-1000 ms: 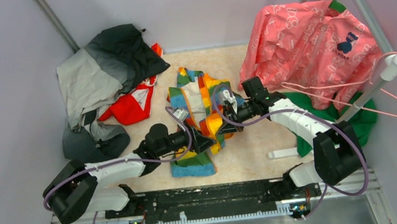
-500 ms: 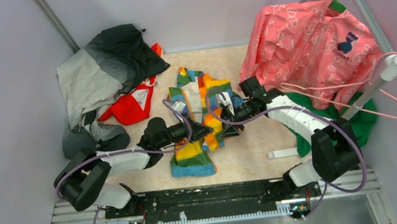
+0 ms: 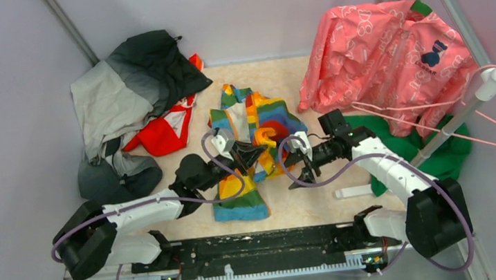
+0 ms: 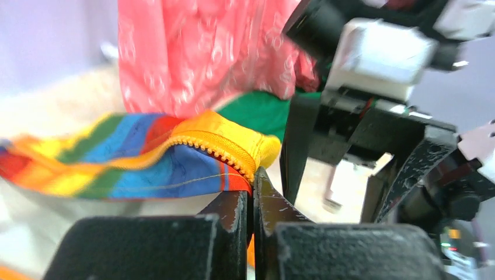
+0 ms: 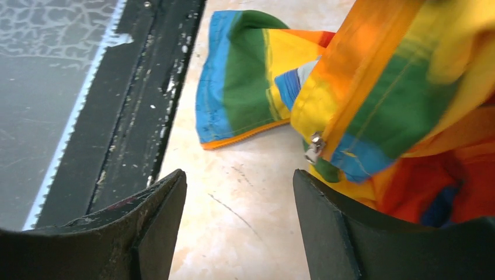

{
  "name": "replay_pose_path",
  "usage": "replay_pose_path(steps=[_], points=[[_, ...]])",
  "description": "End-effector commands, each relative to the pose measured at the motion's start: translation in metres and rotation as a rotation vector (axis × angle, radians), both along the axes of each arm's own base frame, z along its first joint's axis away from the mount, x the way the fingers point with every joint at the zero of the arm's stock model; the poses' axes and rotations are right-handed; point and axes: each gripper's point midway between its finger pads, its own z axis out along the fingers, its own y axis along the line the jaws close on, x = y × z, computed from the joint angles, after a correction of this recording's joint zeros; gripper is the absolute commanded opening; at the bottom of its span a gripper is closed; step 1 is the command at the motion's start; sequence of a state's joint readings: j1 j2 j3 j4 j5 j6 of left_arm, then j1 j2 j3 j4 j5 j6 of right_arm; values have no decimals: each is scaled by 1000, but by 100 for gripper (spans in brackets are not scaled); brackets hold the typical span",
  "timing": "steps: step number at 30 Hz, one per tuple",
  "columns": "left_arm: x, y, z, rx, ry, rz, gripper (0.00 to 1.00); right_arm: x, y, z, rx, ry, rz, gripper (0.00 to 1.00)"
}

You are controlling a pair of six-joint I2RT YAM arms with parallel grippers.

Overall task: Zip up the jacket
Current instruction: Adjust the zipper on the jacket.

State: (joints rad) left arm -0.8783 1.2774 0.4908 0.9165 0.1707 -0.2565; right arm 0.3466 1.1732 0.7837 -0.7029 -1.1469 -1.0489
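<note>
Top external view. Pinches, with left gripper (image 3: 255, 154) pressed together, the orange zipper edge (image 4: 225, 153) of small rainbow-striped soft jacket (image 3: 240, 200), right at its fingertips. Holds right gripper (image 5: 239, 181) spread and empty, jacket's silver metal zipper pull (image 5: 314, 147) just beyond its fingers.

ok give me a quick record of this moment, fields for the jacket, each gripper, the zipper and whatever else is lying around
jacket: rainbow striped, crumpled mid table, front open
left gripper: shut on the jacket's orange zipper edge
right gripper: open, beside the jacket, holding nothing
zipper pull: metal, hanging at the front edge, ungripped
nearby: grey-and-black jacket far left, pink garment far right
</note>
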Motion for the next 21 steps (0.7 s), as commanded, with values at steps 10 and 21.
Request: replay_pose_path(steps=[10, 21], points=[[10, 20, 99, 11, -643, 221, 0, 19, 32, 28, 240, 232, -64, 58], [-3, 25, 109, -91, -573, 178, 0, 31, 38, 32, 327, 507, -255, 53]])
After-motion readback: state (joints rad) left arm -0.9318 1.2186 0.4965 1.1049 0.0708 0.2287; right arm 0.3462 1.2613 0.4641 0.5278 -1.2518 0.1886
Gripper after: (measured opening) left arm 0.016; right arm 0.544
